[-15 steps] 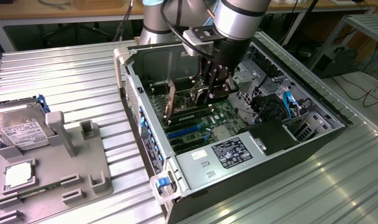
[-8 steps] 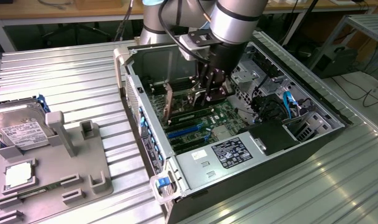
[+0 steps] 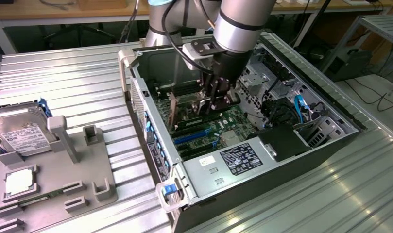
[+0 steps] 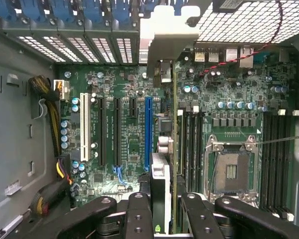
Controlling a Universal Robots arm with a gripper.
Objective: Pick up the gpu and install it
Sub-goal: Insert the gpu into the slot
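Standing by the ribbed metal table (image 3: pixel 73 82), I see the arm reaching down into the open computer case (image 3: pixel 267 194), a boxy shell of black and silver sheet metal. The gripper (image 4: pixel 165 205), matte black with thick rounded fingers (image 4: pixel 139 214), is clenched on the gpu (image 4: pixel 162 179). The thin flat card sits edge-on between the fingers and runs straight out ahead of them. Its bright silver bracket (image 4: pixel 167 45) is at the far end from the gripper, up against the case's perforated rear wall. Beyond the fingertips lies the green motherboard (image 4: pixel 124 144), densely studded with small round capacitors. A long blue slot (image 4: pixel 148 129) runs just beside the held card, and a white slot (image 4: pixel 83 129) lies farther out on the same side. The square metal-framed CPU socket (image 4: pixel 232 169) is on the card's other side (whether the card's edge is seated in a slot I cannot tell). Well away from the gripper, outside the case, a silver hard drive (image 3: pixel 18 133) rests on a grey plastic fixture tray (image 3: pixel 86 179).
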